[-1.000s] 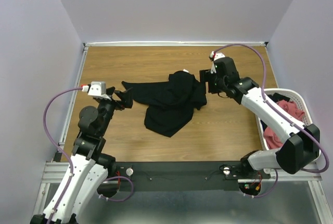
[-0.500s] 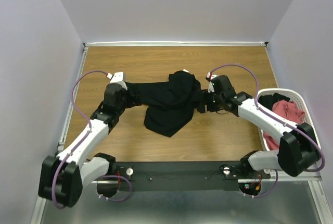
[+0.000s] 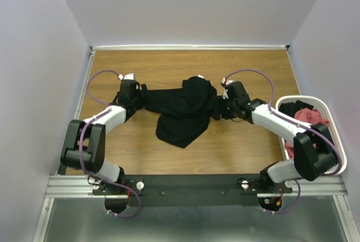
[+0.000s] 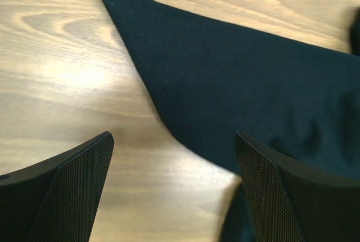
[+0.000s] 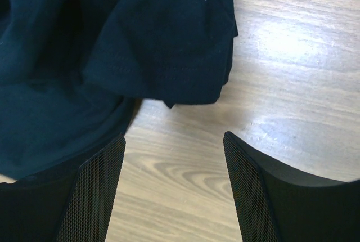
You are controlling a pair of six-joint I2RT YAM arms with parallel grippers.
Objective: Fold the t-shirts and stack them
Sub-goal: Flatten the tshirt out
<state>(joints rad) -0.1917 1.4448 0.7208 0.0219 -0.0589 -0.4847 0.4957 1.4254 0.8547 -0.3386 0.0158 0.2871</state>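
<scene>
One black shirt (image 3: 183,107) lies crumpled mid-table (image 3: 253,140). Left gripper (image 4: 174,146) is low at its left tip, jaws wide, nothing held. The cloth edge runs into the gap, with one finger over bare wood and the other over cloth. Right gripper (image 5: 174,140) is low at the right side, also wide and empty, sleeve hem just ahead of the gap. Red shirts (image 3: 315,119) sit in the basket (image 3: 308,98), far right.
</scene>
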